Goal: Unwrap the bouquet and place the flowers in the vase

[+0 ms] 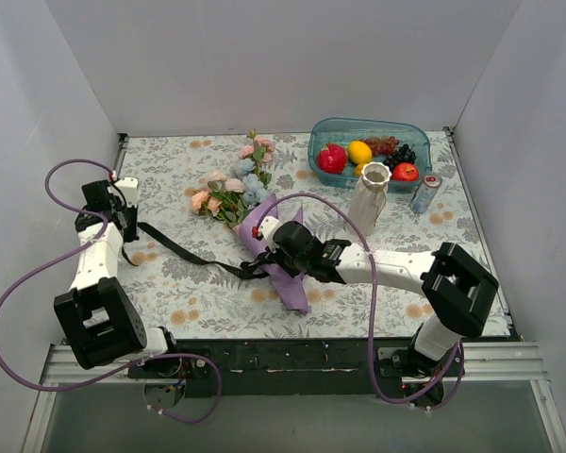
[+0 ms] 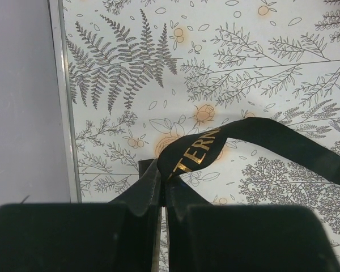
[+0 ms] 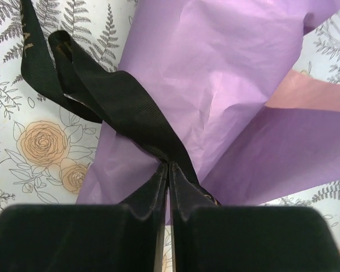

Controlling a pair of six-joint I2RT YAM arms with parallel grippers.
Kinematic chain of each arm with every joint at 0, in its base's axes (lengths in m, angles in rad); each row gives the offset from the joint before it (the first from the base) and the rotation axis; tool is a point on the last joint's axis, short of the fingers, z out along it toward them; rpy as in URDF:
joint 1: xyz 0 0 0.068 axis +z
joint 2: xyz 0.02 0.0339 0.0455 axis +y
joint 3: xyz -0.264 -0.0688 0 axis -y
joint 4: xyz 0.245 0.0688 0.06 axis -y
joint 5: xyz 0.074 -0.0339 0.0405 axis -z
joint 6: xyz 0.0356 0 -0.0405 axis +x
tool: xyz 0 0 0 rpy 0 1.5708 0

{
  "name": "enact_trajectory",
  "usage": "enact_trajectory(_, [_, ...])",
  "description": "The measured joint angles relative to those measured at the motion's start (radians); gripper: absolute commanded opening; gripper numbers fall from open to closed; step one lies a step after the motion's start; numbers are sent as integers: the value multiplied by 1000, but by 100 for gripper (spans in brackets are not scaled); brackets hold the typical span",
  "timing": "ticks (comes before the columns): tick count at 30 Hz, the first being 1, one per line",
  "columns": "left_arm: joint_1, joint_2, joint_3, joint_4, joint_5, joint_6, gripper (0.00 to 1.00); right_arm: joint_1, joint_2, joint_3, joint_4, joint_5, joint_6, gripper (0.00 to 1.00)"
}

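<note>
Left gripper [image 2: 161, 182] and right gripper [image 3: 168, 168] each pinch the black ribbon [image 2: 272, 139]; if the tie holds, pulling could drag the purple wrapping paper [image 3: 215, 85] and scatter the flowers [image 1: 231, 189]

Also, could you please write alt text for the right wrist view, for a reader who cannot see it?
The right gripper is shut on a black ribbon, which runs up and to the left from the closed jaws across crumpled purple wrapping paper. A floral tablecloth lies underneath, showing at the left.
</note>
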Motion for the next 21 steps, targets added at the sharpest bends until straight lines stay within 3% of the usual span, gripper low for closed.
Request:
enact_trajectory(1, [0,0,-2,0,1,0,0,0,4,0,-6,0,0,1])
enact_trajectory(8, [0,0,-2,3,7,0,0,0,-39,-1,-58,16,6,1])
enact_trajectory(15, [1,6,-3,9,8,4,0,0,-334,-49,-113,111,42,1])
enact_trajectory(21, [35,35,16,24,16,6,0,-1,-531,-76,-276,351,178,1])
